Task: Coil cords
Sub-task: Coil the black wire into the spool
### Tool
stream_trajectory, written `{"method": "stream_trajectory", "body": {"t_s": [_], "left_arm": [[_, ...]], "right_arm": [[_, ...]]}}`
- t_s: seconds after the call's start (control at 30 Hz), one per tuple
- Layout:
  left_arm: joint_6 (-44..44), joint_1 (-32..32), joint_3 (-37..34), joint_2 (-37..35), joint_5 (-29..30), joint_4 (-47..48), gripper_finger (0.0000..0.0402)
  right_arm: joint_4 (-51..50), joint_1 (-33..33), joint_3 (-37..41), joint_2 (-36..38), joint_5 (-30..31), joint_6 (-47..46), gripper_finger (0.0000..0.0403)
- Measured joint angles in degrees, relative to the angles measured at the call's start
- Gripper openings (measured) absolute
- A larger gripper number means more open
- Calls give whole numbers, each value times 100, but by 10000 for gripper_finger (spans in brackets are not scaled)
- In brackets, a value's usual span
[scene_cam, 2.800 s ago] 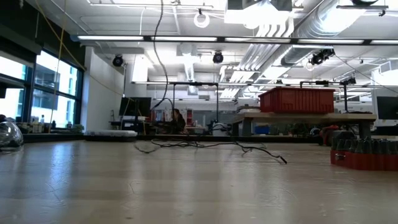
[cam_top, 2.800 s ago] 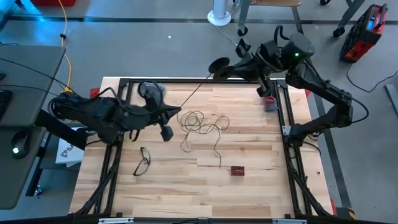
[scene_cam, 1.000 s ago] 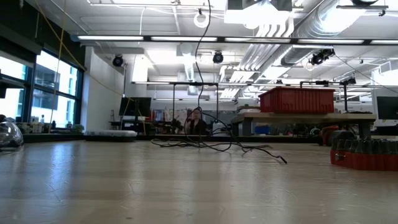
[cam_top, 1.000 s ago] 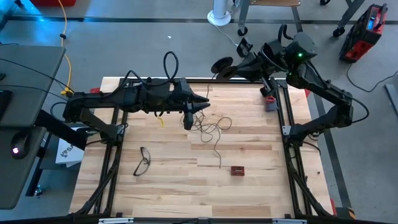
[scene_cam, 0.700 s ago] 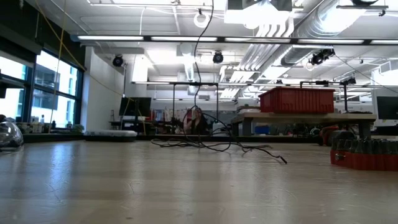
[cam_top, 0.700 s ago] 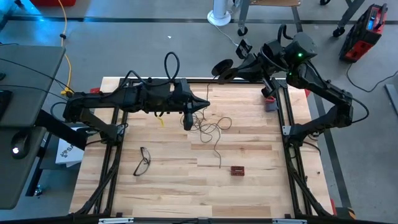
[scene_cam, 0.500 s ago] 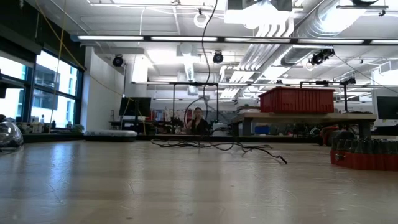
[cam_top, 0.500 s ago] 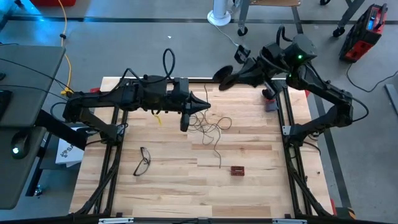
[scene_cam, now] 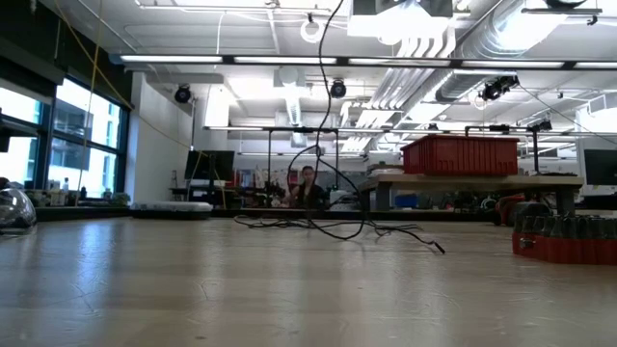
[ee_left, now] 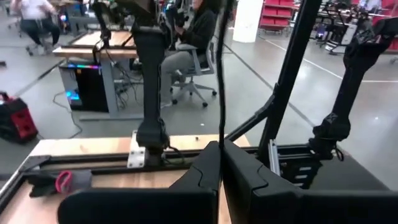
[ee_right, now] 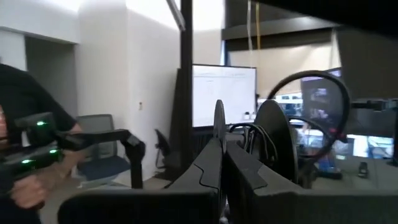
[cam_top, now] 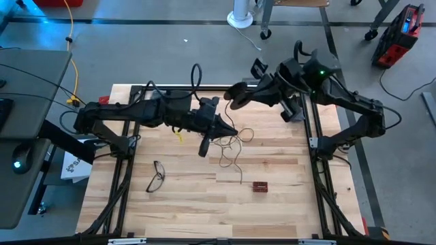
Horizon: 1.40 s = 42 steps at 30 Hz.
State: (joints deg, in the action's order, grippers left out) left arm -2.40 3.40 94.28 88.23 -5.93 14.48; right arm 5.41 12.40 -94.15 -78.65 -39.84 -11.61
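High view: your left gripper (cam_top: 234, 131) is closed on the wire (cam_top: 235, 144), centre of the frame, above its loose tangle on the table (cam_top: 272, 204). Your right gripper (cam_top: 231, 94), upper centre, is closed on the reel (cam_top: 238, 91).

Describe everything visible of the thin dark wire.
The thin dark wire lies in loose tangled loops on the wooden table, one end trailing toward the small red block. A strand rises from the pile, pinched in the shut left gripper. The shut right gripper holds its round black reel above the table's far edge.
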Motion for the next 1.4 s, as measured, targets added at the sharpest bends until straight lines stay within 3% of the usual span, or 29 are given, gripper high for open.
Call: {"method": "stream_trajectory", "body": {"t_s": [0.5, 0.73, 1.07, 1.4], "left_arm": [[859, -171, 0, 46, -264, -114, 0], [1333, -330, 104, 24, -228, -26, 0], [2142, -392, 892, 21, -160, 520, 0], [2503, -377, 1217, 17, 48, 817, 0]], "right_arm": [[1342, -662, 0, -595, 36, -776, 0], [1179, -1032, 0, -653, 8, -1044, 0], [88, -1412, 0, -688, 675, -812, 0], [-123, -1519, 2, -794, 964, -760, 0]]}}
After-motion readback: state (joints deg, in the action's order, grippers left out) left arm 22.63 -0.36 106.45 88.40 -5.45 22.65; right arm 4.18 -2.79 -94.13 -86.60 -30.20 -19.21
